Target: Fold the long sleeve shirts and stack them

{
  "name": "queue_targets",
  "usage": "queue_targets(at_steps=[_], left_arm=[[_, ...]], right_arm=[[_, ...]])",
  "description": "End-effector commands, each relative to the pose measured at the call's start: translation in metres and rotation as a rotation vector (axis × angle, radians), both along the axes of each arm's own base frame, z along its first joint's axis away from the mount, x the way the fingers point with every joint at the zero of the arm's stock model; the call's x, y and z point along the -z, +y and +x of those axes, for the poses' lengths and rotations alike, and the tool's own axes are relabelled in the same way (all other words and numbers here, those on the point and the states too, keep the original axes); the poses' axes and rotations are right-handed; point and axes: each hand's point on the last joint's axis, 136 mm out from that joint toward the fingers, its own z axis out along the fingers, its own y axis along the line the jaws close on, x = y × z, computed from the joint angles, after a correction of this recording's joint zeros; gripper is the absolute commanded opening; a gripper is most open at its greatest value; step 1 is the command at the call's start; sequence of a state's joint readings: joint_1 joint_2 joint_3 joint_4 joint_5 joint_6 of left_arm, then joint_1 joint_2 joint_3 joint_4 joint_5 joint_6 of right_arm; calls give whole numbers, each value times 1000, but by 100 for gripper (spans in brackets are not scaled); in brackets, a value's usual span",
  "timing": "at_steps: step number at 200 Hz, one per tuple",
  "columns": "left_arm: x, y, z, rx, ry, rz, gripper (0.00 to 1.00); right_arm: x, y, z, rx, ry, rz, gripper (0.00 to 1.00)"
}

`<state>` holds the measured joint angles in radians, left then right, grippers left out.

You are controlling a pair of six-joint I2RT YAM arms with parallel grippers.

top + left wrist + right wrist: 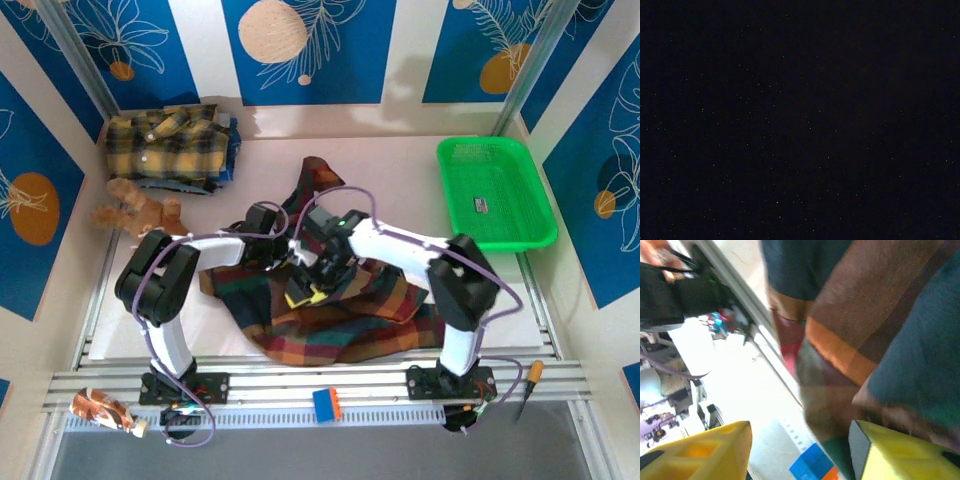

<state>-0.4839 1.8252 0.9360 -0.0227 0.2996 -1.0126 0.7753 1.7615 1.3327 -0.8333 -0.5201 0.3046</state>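
Centre: dark plaid shirt (pixel 330 320), green/navy/red/orange checks, lies unfolded in a crumpled heap from mid-surface (pixel 400 165) to the near edge, w/ one part trailing toward the far edge. Far-left corner: yellow-black plaid shirt (pixel 165 145), folded, collar visible.

R tool (pixel 305 290) is over the middle of the heap. In the wrist view the R tool (pixel 800 432) has its yellow fingers (pixel 705 455) wide apart, clamping nothing, and the dark plaid shirt (pixel 880 315) hangs against the right-hand one. L tool (pixel 278 250) is down at the cloth just beside the R tool. L wrist view is dark, so cannot tell whether it is wide, narrow or holding.

Left edge: brown teddy bear (pixel 140 210), just nearward of the yellow-black plaid shirt. Right edge, toward the far-right corner: green basket (pixel 495 190). The surface is off-white. A metal rail (pixel 320 380) runs along the near edge w/ both arm bases and a blue-orange block (pixel 327 403). The walls (pixel 80 60) are blue w/ pale leaf & disc prints, split by white bands.
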Motion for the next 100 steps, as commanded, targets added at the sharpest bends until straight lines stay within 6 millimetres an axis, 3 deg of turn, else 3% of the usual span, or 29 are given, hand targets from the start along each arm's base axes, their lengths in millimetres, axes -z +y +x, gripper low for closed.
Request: queue_targets(at_steps=[1,13,21,36,51,74,100], left_arm=[[73,43,-58,-24,240,185,29],[74,44,-59,-23,240,183,28],[75,44,-60,-23,240,182,28],[76,45,-62,-26,238,181,28],[77,45,-63,-25,236,182,28],[77,45,-66,-15,240,186,28],[78,47,-67,-21,242,190,27]], right_arm=[[-79,-23,34,143,-108,148,59],[-87,-43,68,258,-172,113,60],[-82,-58,91,324,-211,50,60],[-49,-88,131,394,-282,-136,58],[-16,-100,157,395,-273,-202,57],[21,-94,174,375,-223,-153,55],[51,-89,165,353,-137,-98,53]])
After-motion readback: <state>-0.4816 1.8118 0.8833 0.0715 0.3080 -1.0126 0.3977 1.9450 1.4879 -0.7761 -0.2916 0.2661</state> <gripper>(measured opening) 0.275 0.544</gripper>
